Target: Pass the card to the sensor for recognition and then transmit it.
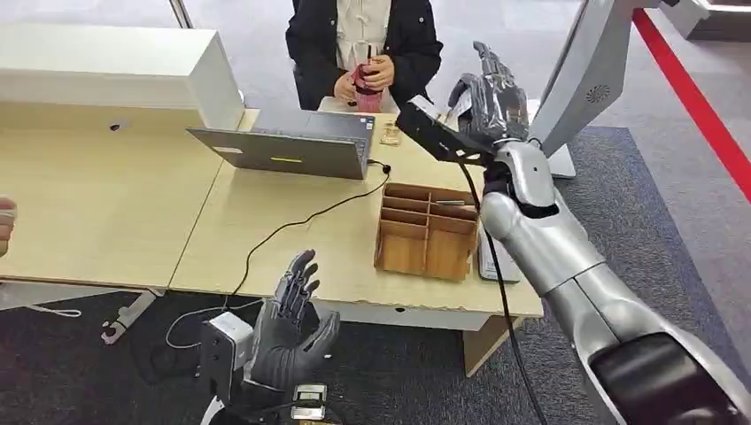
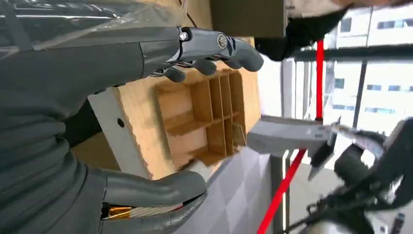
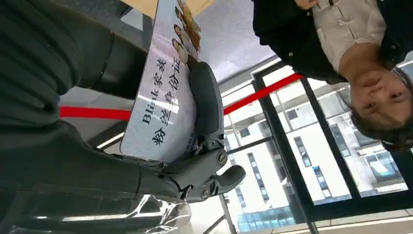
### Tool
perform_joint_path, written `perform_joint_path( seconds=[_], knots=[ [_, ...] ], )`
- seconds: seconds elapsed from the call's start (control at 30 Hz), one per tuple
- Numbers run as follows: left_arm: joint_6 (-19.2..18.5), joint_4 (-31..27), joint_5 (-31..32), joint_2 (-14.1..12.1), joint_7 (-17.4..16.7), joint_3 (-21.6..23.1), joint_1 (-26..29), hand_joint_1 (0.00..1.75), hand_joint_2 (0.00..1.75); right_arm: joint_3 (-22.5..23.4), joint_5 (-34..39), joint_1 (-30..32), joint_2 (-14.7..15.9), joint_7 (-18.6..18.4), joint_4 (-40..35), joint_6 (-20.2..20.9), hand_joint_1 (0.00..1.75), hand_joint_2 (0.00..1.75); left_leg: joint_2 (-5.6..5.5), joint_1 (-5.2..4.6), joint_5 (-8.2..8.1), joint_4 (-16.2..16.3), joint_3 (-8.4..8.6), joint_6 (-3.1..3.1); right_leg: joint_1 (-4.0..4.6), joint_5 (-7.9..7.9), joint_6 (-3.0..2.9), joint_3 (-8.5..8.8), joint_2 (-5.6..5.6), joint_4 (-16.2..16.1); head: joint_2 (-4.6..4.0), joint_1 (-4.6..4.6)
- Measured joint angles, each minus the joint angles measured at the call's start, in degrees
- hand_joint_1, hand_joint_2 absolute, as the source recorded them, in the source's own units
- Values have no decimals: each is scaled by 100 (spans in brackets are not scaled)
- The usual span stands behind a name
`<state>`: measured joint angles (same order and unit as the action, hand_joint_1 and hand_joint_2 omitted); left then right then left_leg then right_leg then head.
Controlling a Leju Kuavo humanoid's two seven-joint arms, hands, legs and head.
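The right hand (image 1: 489, 99) is raised at two o'clock above the counter (image 1: 115, 212), its fingers (image 3: 207, 105) gripping a printed card (image 3: 163, 100). The left hand (image 1: 288, 328) hovers at six o'clock, fingers apart and holding nothing, near a wooden organizer (image 1: 427, 232). At twelve o'clock, behind a laptop (image 1: 288, 146), a person (image 1: 363, 44) sits.

The robot's right hand (image 3: 195, 161) grips a pale card (image 3: 163, 92) printed with dark characters, the word "Blink" and small portraits, its thick grey thumb (image 3: 207, 105) passing behind the card. Just beyond sits a person (image 3: 336, 44) in a dark jacket over a light shirt, before large windows (image 3: 302, 161) and a red stripe (image 3: 263, 90).
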<state>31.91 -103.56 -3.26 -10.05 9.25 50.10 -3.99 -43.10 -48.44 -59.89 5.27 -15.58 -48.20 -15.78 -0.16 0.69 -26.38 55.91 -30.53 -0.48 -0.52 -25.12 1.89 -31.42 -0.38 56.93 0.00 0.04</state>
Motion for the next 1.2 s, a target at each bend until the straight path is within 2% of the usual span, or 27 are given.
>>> perform_joint_path(
  seconds=[0.13,0.3,0.67,1.2],
  knots=[
    [-219,68,4,48,0,0,-23,0,175,-112,18,-290,-101,-31,390,105,175,175,-2,-4,0,0,0,0,-2,0,0,0,0,0,-2,-2],
    [-324,151,55,118,2,0,-41,0,175,-243,5,-602,-236,-262,901,177,175,175,-1,-3,-1,0,-1,0,-2,0,1,-3,0,-1,-2,-4],
    [-164,238,155,168,-4,-7,-25,0,175,-433,50,-1017,-492,-776,1839,267,175,175,-2,0,-1,0,-1,0,1,0,0,-3,1,0,-2,-2],
    [-173,238,153,168,-22,-7,-20,0,175,-577,70,-1154,-584,-841,2380,334,175,175,-2,0,-1,0,0,0,0,0,0,-5,1,0,-2,-2]
  ],
)
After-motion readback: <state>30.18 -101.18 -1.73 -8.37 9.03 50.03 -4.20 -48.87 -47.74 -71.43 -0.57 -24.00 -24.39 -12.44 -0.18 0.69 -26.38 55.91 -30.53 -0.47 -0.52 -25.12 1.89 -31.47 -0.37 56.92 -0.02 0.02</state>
